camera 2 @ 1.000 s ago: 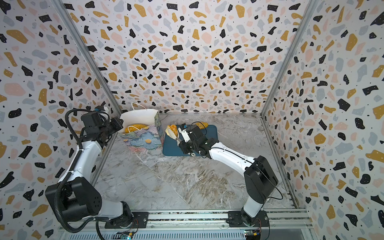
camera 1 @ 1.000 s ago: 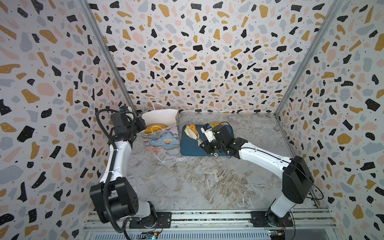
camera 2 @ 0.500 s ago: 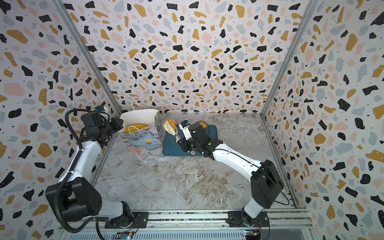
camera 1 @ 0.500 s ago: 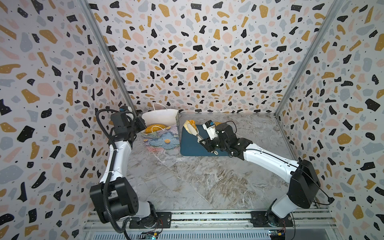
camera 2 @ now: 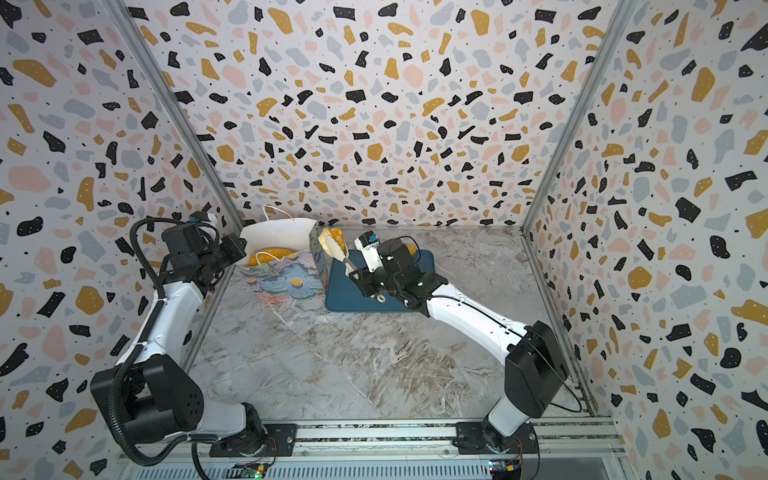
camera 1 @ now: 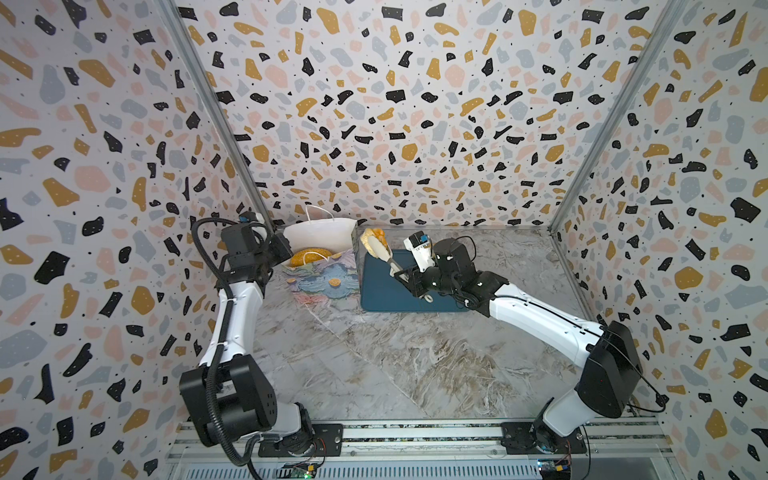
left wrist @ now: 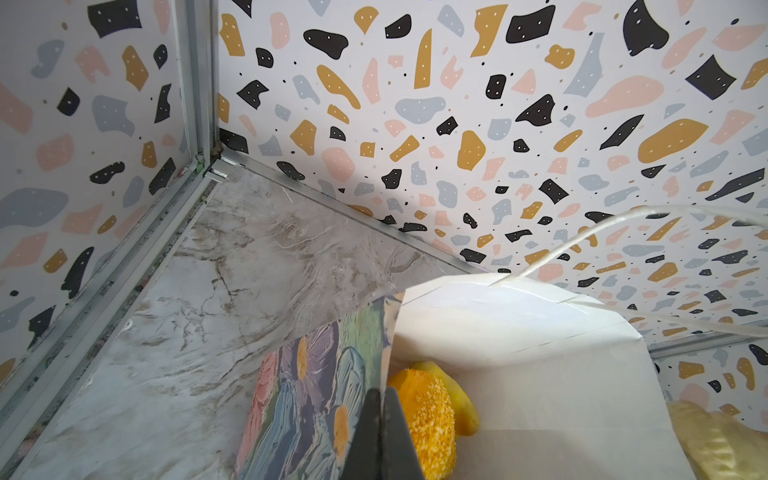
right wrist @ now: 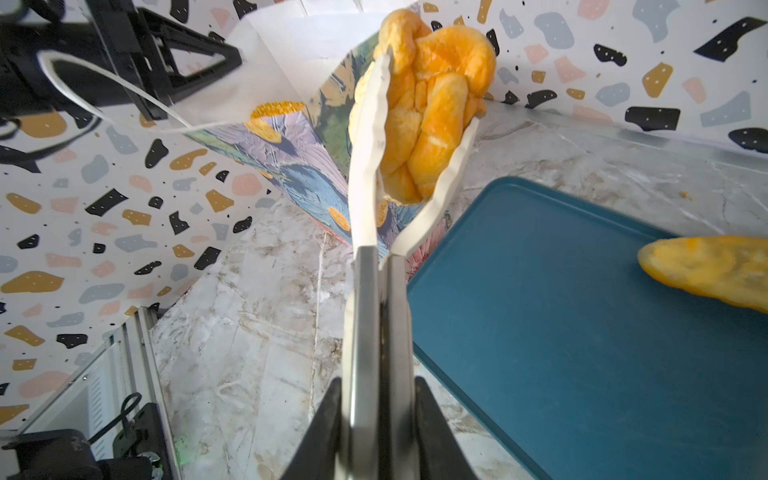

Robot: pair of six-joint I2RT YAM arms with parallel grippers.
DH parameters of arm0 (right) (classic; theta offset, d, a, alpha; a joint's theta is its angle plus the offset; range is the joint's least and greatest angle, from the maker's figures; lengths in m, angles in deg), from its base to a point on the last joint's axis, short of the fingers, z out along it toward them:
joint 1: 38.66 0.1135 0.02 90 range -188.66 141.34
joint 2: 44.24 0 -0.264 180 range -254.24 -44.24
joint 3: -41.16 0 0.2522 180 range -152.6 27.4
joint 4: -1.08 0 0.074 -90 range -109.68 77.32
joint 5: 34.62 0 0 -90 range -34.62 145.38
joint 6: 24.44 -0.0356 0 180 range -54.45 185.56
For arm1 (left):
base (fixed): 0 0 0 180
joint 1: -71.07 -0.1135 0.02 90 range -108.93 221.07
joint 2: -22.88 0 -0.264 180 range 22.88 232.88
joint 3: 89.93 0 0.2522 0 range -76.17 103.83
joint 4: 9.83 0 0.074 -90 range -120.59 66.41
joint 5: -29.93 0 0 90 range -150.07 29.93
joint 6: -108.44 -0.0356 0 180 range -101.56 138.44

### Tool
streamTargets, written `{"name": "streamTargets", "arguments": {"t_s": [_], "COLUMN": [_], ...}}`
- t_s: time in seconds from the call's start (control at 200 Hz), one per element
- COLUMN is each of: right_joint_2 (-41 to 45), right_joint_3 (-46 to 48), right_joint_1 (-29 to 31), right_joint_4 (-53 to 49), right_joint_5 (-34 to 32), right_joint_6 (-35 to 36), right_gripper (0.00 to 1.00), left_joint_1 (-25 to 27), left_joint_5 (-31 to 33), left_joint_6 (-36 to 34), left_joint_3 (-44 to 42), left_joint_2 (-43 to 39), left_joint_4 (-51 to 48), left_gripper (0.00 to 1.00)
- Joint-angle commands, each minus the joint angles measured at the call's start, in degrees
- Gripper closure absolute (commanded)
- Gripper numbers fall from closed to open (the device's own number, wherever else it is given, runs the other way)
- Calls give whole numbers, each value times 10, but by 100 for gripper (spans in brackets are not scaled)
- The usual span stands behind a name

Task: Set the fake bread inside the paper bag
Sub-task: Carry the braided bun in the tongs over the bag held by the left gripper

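Golden knotted roll: held in tongs my right jaws squeeze, just beside the paper bag.
My left jaws: pinching the bag's wall.
Risk: roll snags rim, slips from tongs.

Terrazzo-print booth over a marble-look floor

The left wall, far wall and right wall are white, scattered with black, ochre, pink and grey-blue chips. Grey metal posts run up both far corners. The floor is a grey-brown veined marble pattern, evenly and softly lit, with a metal rail across its near edge.
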Motion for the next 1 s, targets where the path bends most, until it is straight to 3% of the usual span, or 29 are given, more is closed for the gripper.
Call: {"name": "streamTargets", "arguments": {"t_s": [0.0,0.436,0.996], "right_joint_2": [29,0,-99], "right_joint_3": [-34,-98,-243], "right_joint_1": [1,23,59], "right_joint_4": [46,50,12], "right_joint_5": [18,44,76], "right_joint_6": [-7,1,33], "right_gripper": [76,76,76], "left_joint_1": [0,1,1], "left_joint_5": [-6,-8,-11], "left_joint_6": [2,3,4], "left_joint_3": [0,1,-1], "left_joint_2": [-17,-17,-18], "left_joint_4": [18,20,21], "left_gripper": [100,100,100]}}
